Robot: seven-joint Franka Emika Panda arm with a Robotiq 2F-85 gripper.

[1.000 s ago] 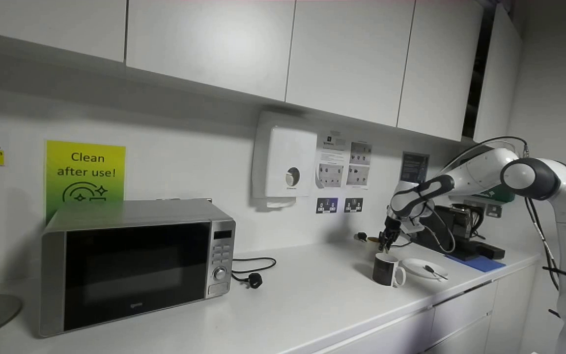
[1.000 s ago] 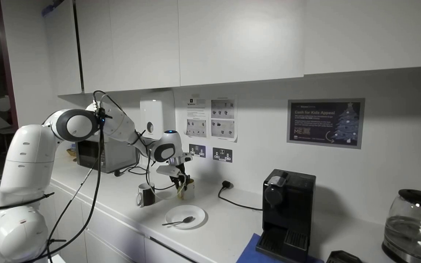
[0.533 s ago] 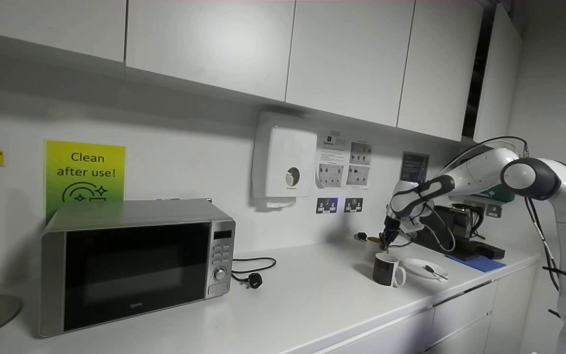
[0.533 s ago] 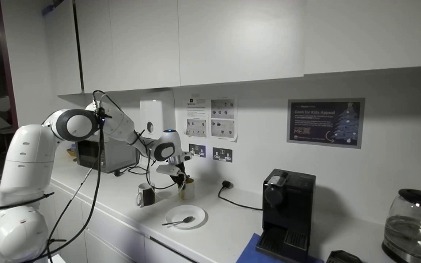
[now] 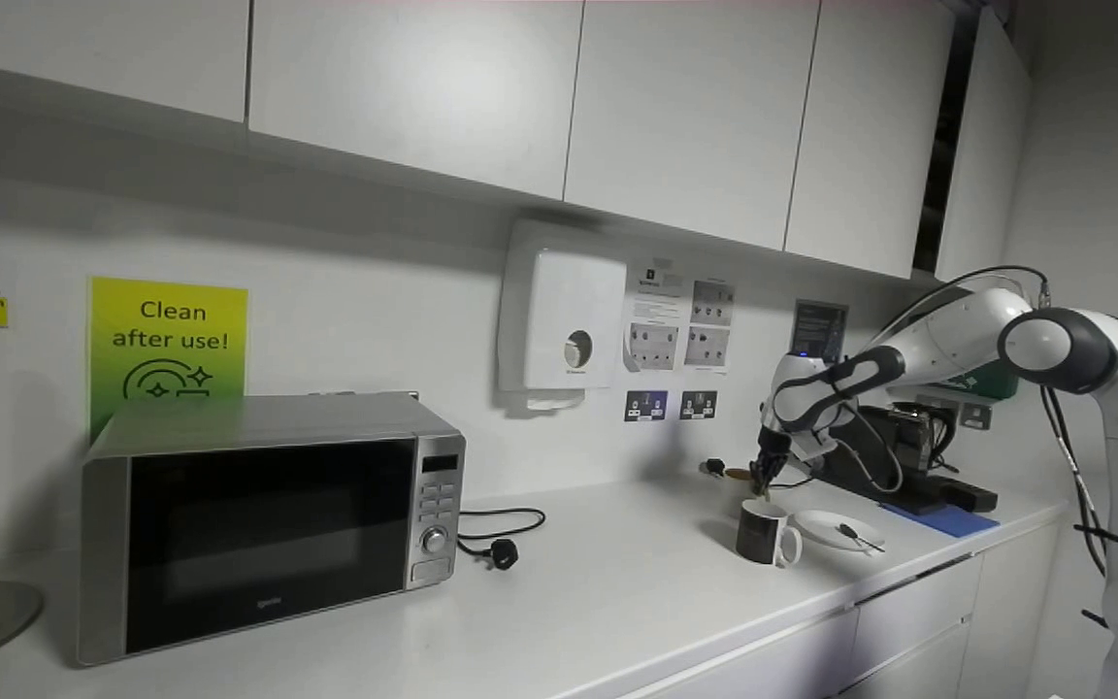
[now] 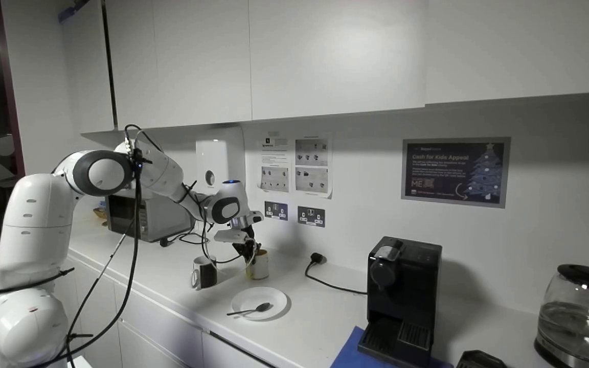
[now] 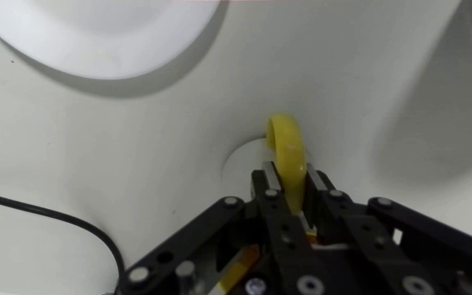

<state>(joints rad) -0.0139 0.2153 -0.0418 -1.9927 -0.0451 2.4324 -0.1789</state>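
Observation:
My gripper is shut on the yellow handle of a white mug with a yellow inside. The mug's white side partly shows in the wrist view, and the fingers hide much of the rest. The mug also shows in both exterior views, upright, with the gripper at its side. Its base touches the counter. A black-and-white mug stands close by. A white plate with a spoon lies nearby.
A black coffee machine stands on a blue mat, with a glass kettle beyond. A microwave stands along the counter. A black cable runs near the held mug. Cabinets hang above.
The gripper and arm have shifted slightly, and the held mug has moved with them a little leftward in the exterior view with the kettle. The plate, spoon and dark mug have not moved.

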